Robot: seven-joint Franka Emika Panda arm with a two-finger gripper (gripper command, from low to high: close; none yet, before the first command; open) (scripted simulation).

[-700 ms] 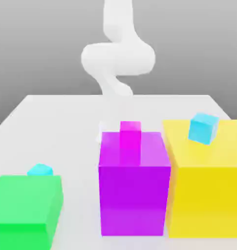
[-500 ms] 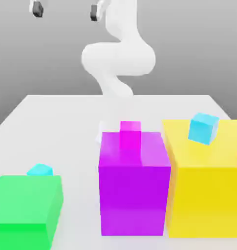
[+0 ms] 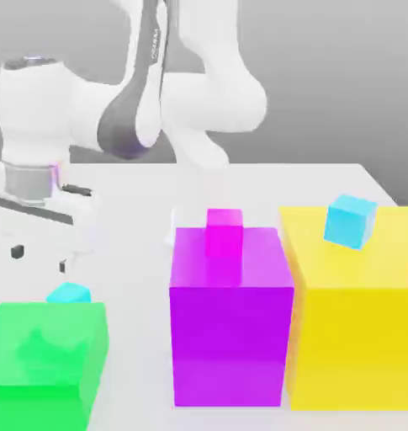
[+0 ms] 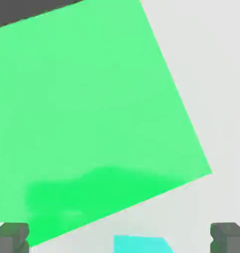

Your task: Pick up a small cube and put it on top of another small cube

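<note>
— Cube position? Where is the small cube [image 3: 69, 293] relative to the tool [image 3: 40, 258]?

— On the worktop [image 3: 131, 244], a little way off the green block's [image 3: 43, 358] far side, just below the tool and slightly toward the exterior view's right. Fingers spread wide, holding nothing.

— So descend, nudging that way.

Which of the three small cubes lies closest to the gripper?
The small cube in turquoise, behind the green block, just under the open gripper; the others sit on the purple and yellow blocks.

small cube [image 3: 69, 293] — behind block [image 3: 45, 353]
</note>
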